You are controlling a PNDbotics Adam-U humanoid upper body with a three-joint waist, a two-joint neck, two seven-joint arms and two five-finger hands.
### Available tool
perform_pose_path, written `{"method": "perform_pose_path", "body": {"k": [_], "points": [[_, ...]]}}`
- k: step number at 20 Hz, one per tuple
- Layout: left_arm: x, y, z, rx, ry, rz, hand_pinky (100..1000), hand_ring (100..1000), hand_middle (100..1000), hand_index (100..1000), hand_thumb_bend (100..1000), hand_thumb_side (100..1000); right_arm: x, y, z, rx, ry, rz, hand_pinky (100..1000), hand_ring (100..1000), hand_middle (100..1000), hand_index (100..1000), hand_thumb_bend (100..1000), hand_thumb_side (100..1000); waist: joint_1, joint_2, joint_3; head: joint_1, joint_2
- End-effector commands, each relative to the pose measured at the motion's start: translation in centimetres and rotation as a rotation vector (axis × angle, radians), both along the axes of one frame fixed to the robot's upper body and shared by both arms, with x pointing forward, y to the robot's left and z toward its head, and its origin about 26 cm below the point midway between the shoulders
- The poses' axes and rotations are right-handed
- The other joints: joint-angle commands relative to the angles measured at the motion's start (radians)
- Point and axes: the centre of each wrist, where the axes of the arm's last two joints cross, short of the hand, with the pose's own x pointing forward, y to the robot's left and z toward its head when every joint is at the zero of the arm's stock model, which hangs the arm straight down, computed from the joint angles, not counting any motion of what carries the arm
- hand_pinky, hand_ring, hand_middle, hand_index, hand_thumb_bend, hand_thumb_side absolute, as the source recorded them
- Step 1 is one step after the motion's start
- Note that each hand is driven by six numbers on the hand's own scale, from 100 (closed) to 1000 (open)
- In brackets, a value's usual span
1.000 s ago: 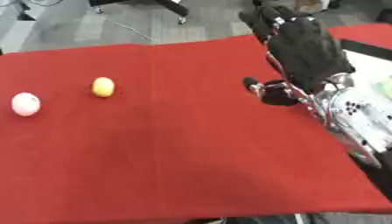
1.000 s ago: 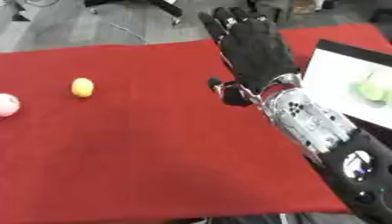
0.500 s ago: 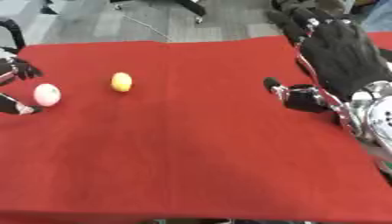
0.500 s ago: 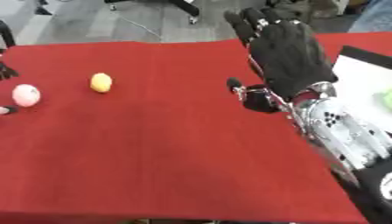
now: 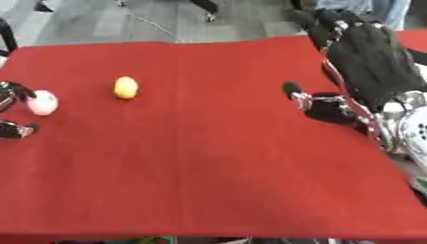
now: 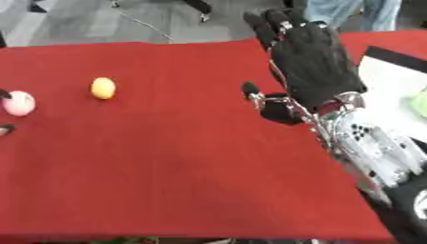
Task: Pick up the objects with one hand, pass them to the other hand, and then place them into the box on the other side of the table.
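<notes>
Your left hand [image 5: 12,110] is mostly cut off at the tabletop's [image 5: 208,157] left edge: fingertips flank the pink-white ball [image 5: 42,102] there, but you can't tell if they grip it. The yellow ball [image 5: 125,87] lies free just right of it, toward the far edge. Your right hand [image 6: 310,71] hangs flat, fingers straight, holding nothing, near the right edge; the box [image 6: 392,93] behind it is half hidden, with something green [image 6: 420,104] inside.

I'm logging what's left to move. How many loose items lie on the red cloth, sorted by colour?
Pink ball: 1, at the left edge by the left hand
Yellow ball: 1, lying apart from both hands
Total: 2
The right hand holds nothing. A green thing lies in the white box, not on the cloth.
</notes>
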Motion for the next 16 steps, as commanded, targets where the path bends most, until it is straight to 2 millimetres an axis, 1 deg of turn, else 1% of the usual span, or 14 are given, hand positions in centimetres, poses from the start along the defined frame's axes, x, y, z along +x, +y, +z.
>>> {"method": "perform_pose_path", "body": {"k": [1, 4, 8, 9, 10, 11, 12, 14, 15, 16], "points": [[-0.5, 1.8, 2.1, -0.016, -0.126, 0.071, 670, 550, 540, 751, 394, 137, -0.4, 0.2, 0.9, 0.023, -0.035, 0.018, 429, 819, 794, 948, 363, 333, -0.001, -0.007, -0.005, 0.001, -0.003], [-0.7, 2.1, 2.0, -0.045, -0.182, 0.113, 672, 548, 542, 756, 383, 132, -0.4, 0.4, 1.0, 0.037, -0.041, 0.023, 416, 816, 789, 945, 345, 338, -0.003, 0.004, -0.015, 0.005, -0.003], [-1.3, 2.7, 1.6, -0.049, -0.179, 0.144, 673, 554, 550, 759, 391, 150, -0.5, 0.6, 0.9, 0.057, -0.047, 0.028, 399, 813, 783, 942, 314, 347, -0.005, 0.019, -0.031, 0.011, -0.003], [-1.4, 2.8, 1.5, -0.045, -0.172, 0.147, 670, 552, 546, 755, 396, 151, -0.5, 0.6, 0.9, 0.062, -0.049, 0.028, 396, 812, 782, 941, 310, 348, -0.005, 0.023, -0.034, 0.013, -0.003], [-1.5, 2.9, 1.4, -0.042, -0.167, 0.152, 661, 534, 521, 733, 392, 149, -0.5, 0.7, 0.9, 0.067, -0.052, 0.028, 393, 812, 781, 941, 303, 351, -0.005, 0.027, -0.038, 0.014, -0.003], [-1.6, 2.9, 1.4, -0.039, -0.168, 0.157, 647, 505, 484, 699, 370, 143, -0.5, 0.7, 0.9, 0.071, -0.053, 0.028, 390, 811, 780, 941, 299, 353, -0.005, 0.030, -0.040, 0.015, -0.003], [-1.7, 3.0, 1.3, -0.038, -0.174, 0.161, 633, 476, 449, 664, 323, 139, -0.5, 0.7, 0.9, 0.074, -0.054, 0.028, 389, 811, 780, 941, 294, 356, -0.005, 0.032, -0.043, 0.016, -0.003], [-1.7, 3.0, 1.3, -0.049, -0.206, 0.164, 613, 439, 386, 603, 176, 136, -0.5, 0.7, 0.9, 0.080, -0.058, 0.026, 390, 811, 781, 942, 284, 359, -0.005, 0.034, -0.045, 0.017, -0.003], [-1.7, 3.0, 1.3, -0.060, -0.228, 0.161, 609, 433, 371, 587, 115, 136, -0.5, 0.7, 0.9, 0.082, -0.059, 0.025, 389, 811, 780, 941, 279, 360, -0.005, 0.034, -0.045, 0.016, -0.003], [-1.6, 3.0, 1.5, -0.075, -0.253, 0.154, 609, 433, 366, 582, 100, 137, -0.5, 0.7, 0.9, 0.083, -0.060, 0.024, 390, 811, 780, 942, 274, 360, -0.004, 0.034, -0.044, 0.016, -0.003]]}}
